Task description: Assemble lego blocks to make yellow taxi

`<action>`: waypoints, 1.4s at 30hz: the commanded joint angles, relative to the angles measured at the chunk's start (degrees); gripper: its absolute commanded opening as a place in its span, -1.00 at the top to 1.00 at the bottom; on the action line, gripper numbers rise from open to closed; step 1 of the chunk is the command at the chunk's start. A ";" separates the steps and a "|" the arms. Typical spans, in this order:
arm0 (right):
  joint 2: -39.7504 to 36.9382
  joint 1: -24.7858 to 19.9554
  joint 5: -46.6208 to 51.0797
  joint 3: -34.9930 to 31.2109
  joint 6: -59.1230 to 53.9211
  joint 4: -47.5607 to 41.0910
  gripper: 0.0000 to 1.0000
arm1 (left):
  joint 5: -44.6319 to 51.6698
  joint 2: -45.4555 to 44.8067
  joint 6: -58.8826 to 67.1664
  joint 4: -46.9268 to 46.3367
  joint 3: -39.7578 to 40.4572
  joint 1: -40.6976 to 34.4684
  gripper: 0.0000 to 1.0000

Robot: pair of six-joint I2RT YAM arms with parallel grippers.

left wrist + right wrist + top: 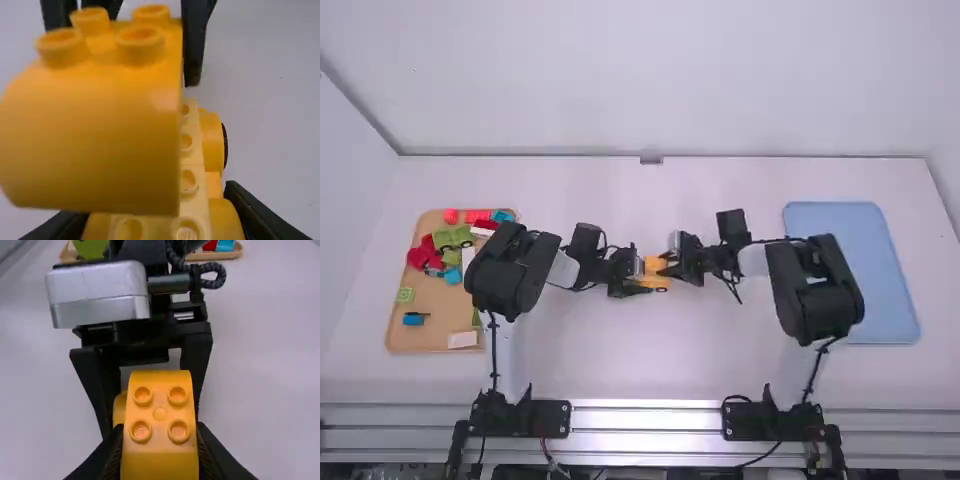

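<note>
Your left end effector (644,279) is clenched on the studded yellow taxi base (189,182), one finger on each side of it. Your right end effector (670,264) is grasping a curved yellow four-stud block (160,426) by its two sides, studs showing. The two end effectors face each other near the middle of the white surface (650,365), with both yellow pieces between them. In the left wrist view the block hides part of the base; you cannot tell from it whether the two touch. A dark wheel (224,145) shows at the base's side, just beside a rounded yellow part. Well to the left of your left end effector lies a tan tray (430,315) of red, green, blue and white pieces; well to the right of your right one, a blue tray (850,270).
</note>
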 commanded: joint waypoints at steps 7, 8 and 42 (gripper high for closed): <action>0.59 2.08 0.46 -1.03 1.66 0.11 1.00 | 1.25 0.55 -0.22 0.09 0.37 0.17 0.11; 0.90 2.32 0.48 -0.90 1.66 0.00 1.00 | 1.22 0.55 -0.22 -0.07 0.37 0.26 0.11; 5.79 2.67 6.21 5.51 -6.14 -13.92 1.00 | 1.11 0.55 -1.53 -0.07 0.37 -0.11 0.19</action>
